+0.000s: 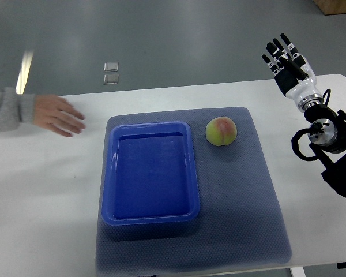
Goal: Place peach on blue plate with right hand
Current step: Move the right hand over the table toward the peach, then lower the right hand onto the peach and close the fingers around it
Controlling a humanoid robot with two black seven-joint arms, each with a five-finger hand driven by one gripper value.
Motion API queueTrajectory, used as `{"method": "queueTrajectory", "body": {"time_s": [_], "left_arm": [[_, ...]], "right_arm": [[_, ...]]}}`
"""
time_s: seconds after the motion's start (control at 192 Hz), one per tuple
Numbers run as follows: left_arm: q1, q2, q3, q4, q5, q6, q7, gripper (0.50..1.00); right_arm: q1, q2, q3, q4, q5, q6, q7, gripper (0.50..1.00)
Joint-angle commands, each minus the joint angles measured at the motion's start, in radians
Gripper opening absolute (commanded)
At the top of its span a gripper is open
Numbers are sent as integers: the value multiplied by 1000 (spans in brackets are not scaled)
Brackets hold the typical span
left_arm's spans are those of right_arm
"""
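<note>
A white table (46,190) carries a grey-blue textured mat (248,196) that covers its middle and reaches down to the near edge. On the left half of the mat sits the blue plate (150,172), in fact a rectangular tray with a raised rim and rounded corners, its long sides running from the far edge toward the near edge; it holds nothing. The peach (221,131), yellow-green with a reddish blush on top, rests on the mat just beside the plate's far right corner, apart from the rim and not touching it. The right hand (287,60) is raised over the table's far right corner, well apart from the peach, its arm coming in from the right edge with black joints and cabling showing along that side. Its black fingers (275,49) are stretched out straight and slightly fanned, pointing away toward the far edge, and they grip nothing; the back of the hand is black and the wrist white. At the table's far left corner a person's hand (57,115) is held above the white surface, fingers extended toward the mat, with a grey sleeve (6,109) at the left edge. Beyond the far edge, two small pale square objects (111,73) lie on the grey floor (179,40).
</note>
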Motion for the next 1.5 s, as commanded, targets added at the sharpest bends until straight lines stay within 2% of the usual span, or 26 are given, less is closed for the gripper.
{"method": "queueTrajectory", "body": {"time_s": [0.0,0.433,0.605,0.61,0.694,0.746,0.751,0.824,0.877,0.882,0.918,1.002,1.007,1.049,1.096,1.148,1.153,1.163,1.283,1.497], "left_arm": [[0,0,0,0,0,-2,0,1000],[0,0,2,-9,0,-2,-2,1000],[0,0,2,-12,0,-3,-2,1000],[0,0,2,-14,0,-11,-2,1000],[0,0,2,-17,0,-17,-2,1000],[0,0,2,-17,0,-17,-2,1000],[0,0,2,-18,0,-18,-2,1000],[0,0,2,-17,0,-18,-2,1000],[0,0,2,-17,0,-18,-2,1000],[0,0,3,-17,0,-20,-2,1000],[-2,0,2,-18,0,-20,-2,1000],[-2,0,3,-18,0,-20,-2,1000],[0,0,2,-18,0,-20,-2,1000],[-2,0,2,-18,0,-22,-2,1000],[-2,0,2,-20,0,-26,-2,1000],[-2,0,2,-20,0,-26,-2,1000],[-2,0,3,-31,0,-26,-2,1000],[0,0,3,-32,0,-26,-2,1000],[-2,0,3,-40,0,-26,-2,1000],[-2,0,3,-52,0,-26,-2,1000]], "right_arm": [[0,0,-4,0,0,-2,0,930],[8,-9,-25,1,-18,3,-5,928],[45,-71,-153,15,-144,27,-11,928],[72,-92,-220,23,-232,33,-11,930],[141,-114,-334,32,-386,64,-12,930],[141,-114,-334,32,-387,64,-12,930],[190,-130,-404,30,-464,96,-12,930],[252,-155,-495,30,-532,161,-12,930],[252,-155,-495,30,-532,161,-12,930],[300,-172,-554,32,-563,205,-14,930],[332,-181,-601,32,-583,225,-15,930],[374,-193,-668,32,-611,239,-29,930],[429,-202,-761,32,-642,242,-63,930],[479,-206,-847,32,-653,244,-97,930],[525,-207,-930,32,-655,244,-127,930],[525,-207,-931,32,-655,244,-127,930],[573,-210,-1019,32,-657,244,-162,930],[583,-213,-1039,32,-657,244,-170,930],[634,-233,-1144,35,-653,244,-230,930],[621,-230,-1159,69,-649,233,-245,930]]}}
